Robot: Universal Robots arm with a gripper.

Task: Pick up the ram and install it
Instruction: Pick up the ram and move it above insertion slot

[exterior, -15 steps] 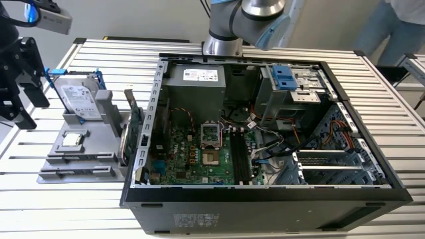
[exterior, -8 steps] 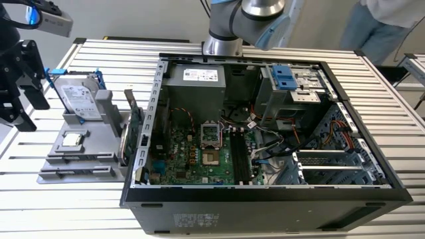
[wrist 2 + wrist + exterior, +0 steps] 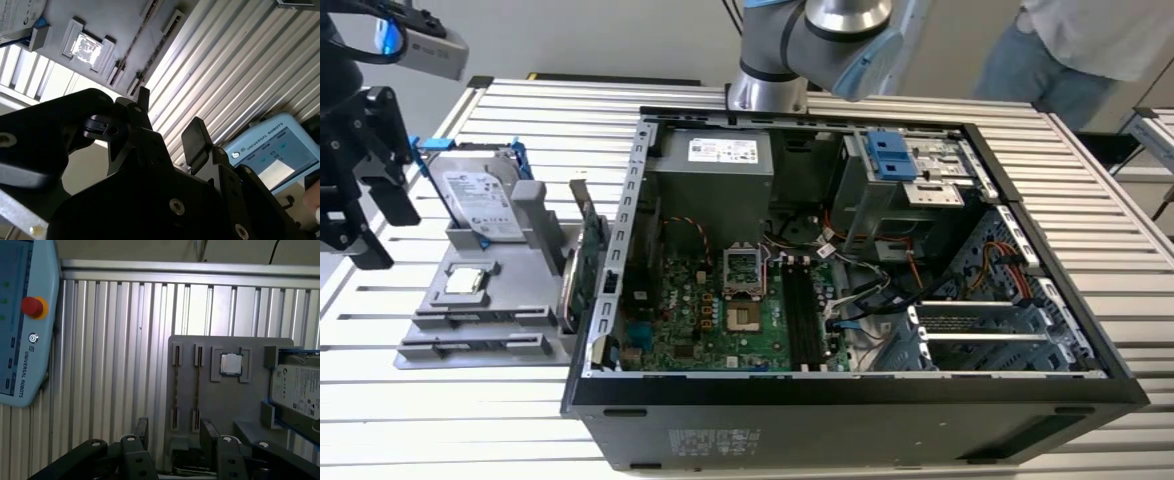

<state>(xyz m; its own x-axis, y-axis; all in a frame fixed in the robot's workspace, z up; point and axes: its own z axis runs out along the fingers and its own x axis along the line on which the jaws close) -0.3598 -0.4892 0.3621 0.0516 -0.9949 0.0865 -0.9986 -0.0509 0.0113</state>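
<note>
My wide, empty claw [image 3: 175,432] hangs above the thin, dark-edged ram stick [image 3: 176,385] in the grey plastic tray [image 3: 225,405]; I should straddle its edge squarely.

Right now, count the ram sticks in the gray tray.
2. In the first wrist view both stand on edge in neighbouring slots of the gray tray: one ram stick farther from the processor, the other ram stick beside it. None looks hidden.
</note>
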